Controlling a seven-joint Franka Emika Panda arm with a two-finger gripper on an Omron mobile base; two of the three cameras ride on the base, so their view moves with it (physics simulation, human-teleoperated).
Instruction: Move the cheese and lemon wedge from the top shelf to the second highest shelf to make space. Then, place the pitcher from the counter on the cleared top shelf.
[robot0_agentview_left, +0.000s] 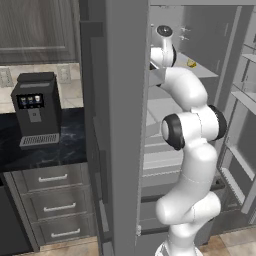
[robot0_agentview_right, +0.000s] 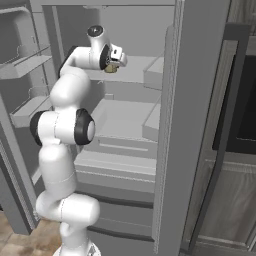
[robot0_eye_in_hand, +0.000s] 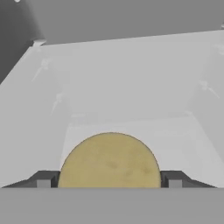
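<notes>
Gripper (robot0_eye_in_hand: 109, 183) up at the top shelf (robot0_agentview_right: 135, 70), 2 fingers (robot0_eye_in_hand: 43, 179) spread either side of the cheese (robot0_eye_in_hand: 109, 161), apparently just touching. Best squeeze evenly, centred, then lift straight before dropping to the second highest shelf (robot0_agentview_right: 125, 120).

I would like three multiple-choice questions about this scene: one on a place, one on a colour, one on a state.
1. Where is the cheese?
A) on the counter
B) between the fingertips of the gripper
C) in a drawer

2. What colour is the cheese?
A) yellow-tan
B) blue
C) red

3. How is the fridge door?
A) shut
B) removed
C) open

Answers: 1 B, the hand view shows a dark fingertip on each side of it; 2 A, its round face is yellow-tan; 3 C, both base views look straight in at the top shelf.
</notes>
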